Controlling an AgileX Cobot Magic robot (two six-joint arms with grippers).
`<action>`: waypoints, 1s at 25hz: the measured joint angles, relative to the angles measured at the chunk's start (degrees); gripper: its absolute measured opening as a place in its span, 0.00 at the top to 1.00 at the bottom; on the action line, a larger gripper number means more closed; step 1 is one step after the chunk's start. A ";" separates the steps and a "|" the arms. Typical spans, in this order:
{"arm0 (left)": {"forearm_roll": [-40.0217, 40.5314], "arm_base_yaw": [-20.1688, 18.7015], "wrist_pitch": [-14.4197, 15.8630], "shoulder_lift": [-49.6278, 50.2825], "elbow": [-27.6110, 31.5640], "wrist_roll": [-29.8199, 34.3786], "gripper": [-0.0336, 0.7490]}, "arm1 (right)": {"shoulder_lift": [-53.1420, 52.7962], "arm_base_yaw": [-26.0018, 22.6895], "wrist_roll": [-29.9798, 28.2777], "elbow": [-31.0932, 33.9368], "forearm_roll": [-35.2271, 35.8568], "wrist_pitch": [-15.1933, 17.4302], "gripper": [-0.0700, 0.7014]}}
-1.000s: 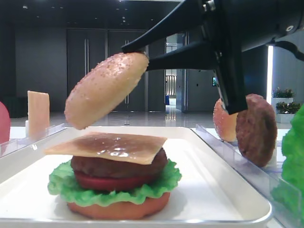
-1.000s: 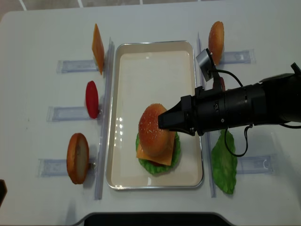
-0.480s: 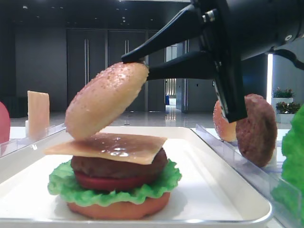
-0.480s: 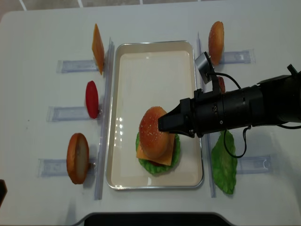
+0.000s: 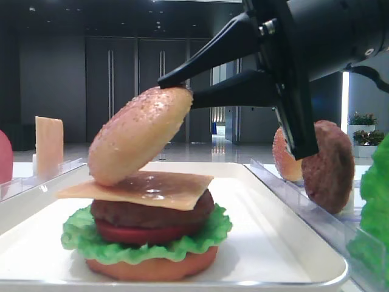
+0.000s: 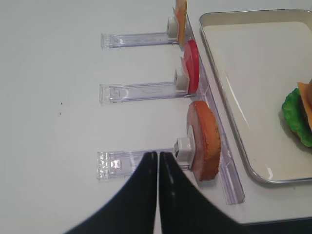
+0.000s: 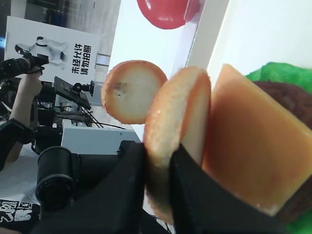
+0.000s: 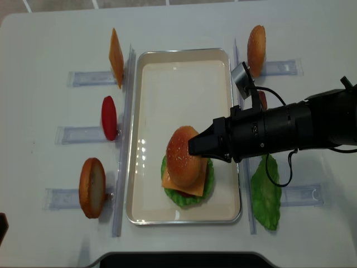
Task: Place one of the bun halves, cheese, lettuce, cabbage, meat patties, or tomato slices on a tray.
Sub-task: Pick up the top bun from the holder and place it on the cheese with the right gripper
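Observation:
My right gripper [image 5: 176,91] [image 8: 191,147] is shut on the edge of the pale tan sesame bun top [image 5: 138,135] [image 8: 181,155]. The bun hangs tilted, and its low edge reaches the cheese [image 5: 140,187]. Below the cheese sit a meat patty [image 5: 152,213], a tomato slice [image 5: 143,234], lettuce [image 5: 79,234] and a bottom bun [image 5: 152,266], stacked on the white tray [image 5: 273,231] [image 8: 184,84]. In the right wrist view the fingers pinch the bun [image 7: 175,126] beside the cheese [image 7: 243,156]. My left gripper [image 6: 158,155] is shut and empty over the table.
Clear racks flank the tray. On the left stand a cheese slice [image 8: 116,57], a tomato slice [image 8: 109,117] and an orange bun half [image 8: 92,187] [image 6: 204,139]. On the right are a bun [image 8: 256,49], a patty [image 5: 328,165] and a lettuce leaf [image 8: 266,192].
The right gripper has lowered the bun top onto the cheese and moved it slightly right. The left gripper has not moved.

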 joint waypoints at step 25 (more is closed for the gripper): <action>0.00 0.00 0.00 0.00 0.00 0.00 0.96 | 0.00 0.00 -0.04 0.00 -0.24 -1.85 0.77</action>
